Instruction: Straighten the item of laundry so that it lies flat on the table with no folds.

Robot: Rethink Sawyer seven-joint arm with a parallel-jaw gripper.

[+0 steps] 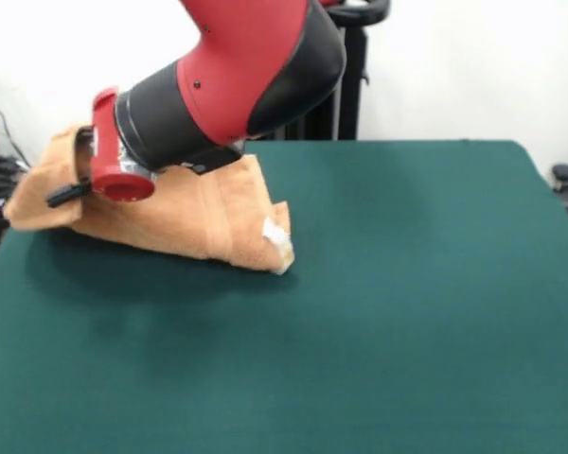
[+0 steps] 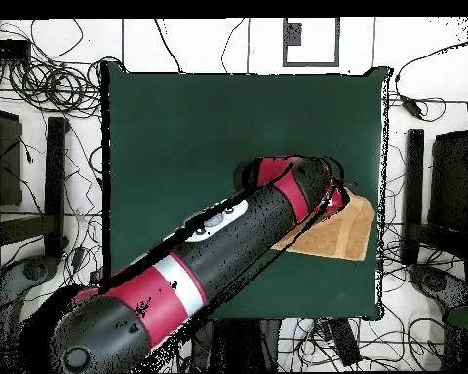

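From the front, the orange-tan towel lies bunched and partly raised at the green counter's far left corner, white tag at its near tip. The arm covers it (the tool is in view at the arm's end, but I cannot tell its state). Overhead, the towel lies by the counter's right edge, beneath the arm.

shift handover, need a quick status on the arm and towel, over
Pincer visible at arm's end, state unknown. Towel bunched and folded at table edge, not flat, white tag showing. Nothing else on the felt.
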